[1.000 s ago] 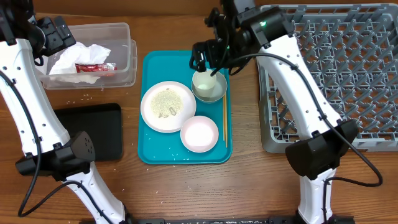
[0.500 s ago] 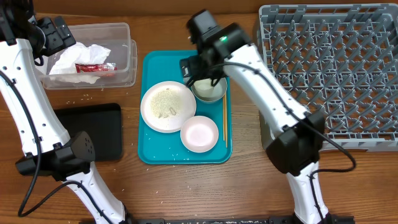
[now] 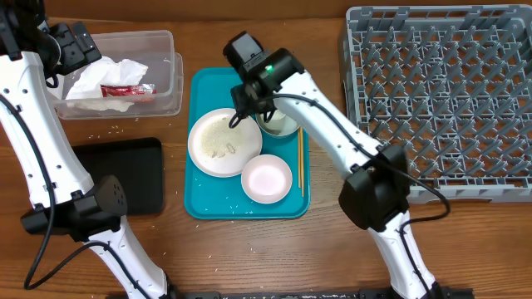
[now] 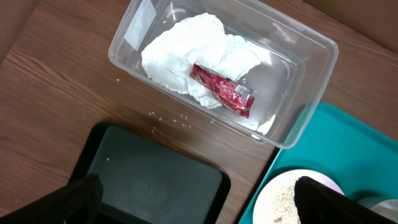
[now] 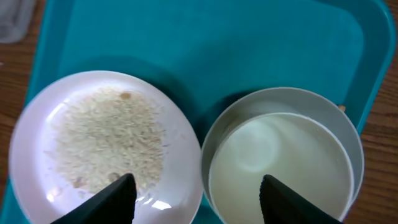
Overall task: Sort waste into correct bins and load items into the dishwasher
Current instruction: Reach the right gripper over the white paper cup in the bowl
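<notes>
Dish rack [image 3: 357, 178]: sits at the table's right end with nothing in it that I can see. Every dish has a long carry to reach it, so a weak grip could fail on the way.
Teal tray [image 3: 212, 203]: holds all the crockery. Its raised edge could catch a dish that is dragged out rather than lifted.
Clear tub [image 4: 292, 124]: has the crumpled napkin [image 4: 186, 56] and red wrapper [image 4: 221, 90] inside.
Black tray [image 4: 149, 186]: bare, just in front of the tub.
Left gripper [image 4: 199, 205]: spread wide and empty, up above the tub and the black tray.
Right gripper [image 5: 205, 199]: partly open, closing and empty, hanging over the seam where plate and bowl meet. If it comes down here, a finger could hit both rims.
Plate [image 5: 37, 124]: on the tray's left side, covered in rice [image 5: 106, 143]. Tip it early and the rice slides onto the tray or the table.
Grey bowl [image 5: 280, 99]: touching or just beside the plate. A pinch on its rim might shove it into the plate.
Cup [image 5: 280, 168]: nested in the bowl, so it could rattle or topple if the bowl is lifted tilted.
Smaller dish [image 3: 266, 178]: in front of the plate.
Chopsticks [image 3: 300, 166]: along the tray's right edge. They are thin and would roll if the bowl knocks them.
Loose grains [image 4: 168, 117]: scattered on the wood by the tub, too small to pinch cleanly.
</notes>
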Robot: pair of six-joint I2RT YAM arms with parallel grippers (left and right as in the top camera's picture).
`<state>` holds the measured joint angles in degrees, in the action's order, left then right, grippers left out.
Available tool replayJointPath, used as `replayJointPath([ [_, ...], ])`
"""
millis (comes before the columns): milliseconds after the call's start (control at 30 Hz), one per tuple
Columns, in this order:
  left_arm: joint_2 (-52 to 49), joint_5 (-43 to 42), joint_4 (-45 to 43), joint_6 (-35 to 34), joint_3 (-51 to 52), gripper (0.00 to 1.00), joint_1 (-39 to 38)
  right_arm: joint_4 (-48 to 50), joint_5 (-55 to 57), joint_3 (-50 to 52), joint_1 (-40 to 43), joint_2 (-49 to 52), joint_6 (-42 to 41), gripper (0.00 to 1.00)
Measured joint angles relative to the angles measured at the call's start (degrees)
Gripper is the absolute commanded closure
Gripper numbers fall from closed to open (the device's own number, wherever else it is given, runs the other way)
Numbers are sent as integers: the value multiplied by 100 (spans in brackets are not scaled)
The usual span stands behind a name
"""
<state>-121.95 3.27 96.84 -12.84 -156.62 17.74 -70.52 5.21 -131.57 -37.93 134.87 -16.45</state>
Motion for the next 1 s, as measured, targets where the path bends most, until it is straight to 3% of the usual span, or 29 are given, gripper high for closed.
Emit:
replayJointPath([
  [100,0,2,2,0,2,0,0,33,109,2,-15,181,7,44],
  [233,0,0,2,0,2,0,0,57,170,2,-13,269,22,61],
  [433,0,0,0,0,2,0,0,153,190,151,-15,271,9,63],
  [533,0,2,2,0,2,0,0,210,188,479,-13,271,2,72],
  [867,0,2,0,0,2,0,0,-118,212,293,-15,299,0,73],
  [933,0,0,0,0,2,0,0,-254,225,-37,-15,299,-2,80],
  [967,0,2,2,0,2,0,0,-304,229,-177,-15,299,-4,92],
  [1000,0,2,0,0,2,0,0,-369,232,-332,-15,299,-15,96],
])
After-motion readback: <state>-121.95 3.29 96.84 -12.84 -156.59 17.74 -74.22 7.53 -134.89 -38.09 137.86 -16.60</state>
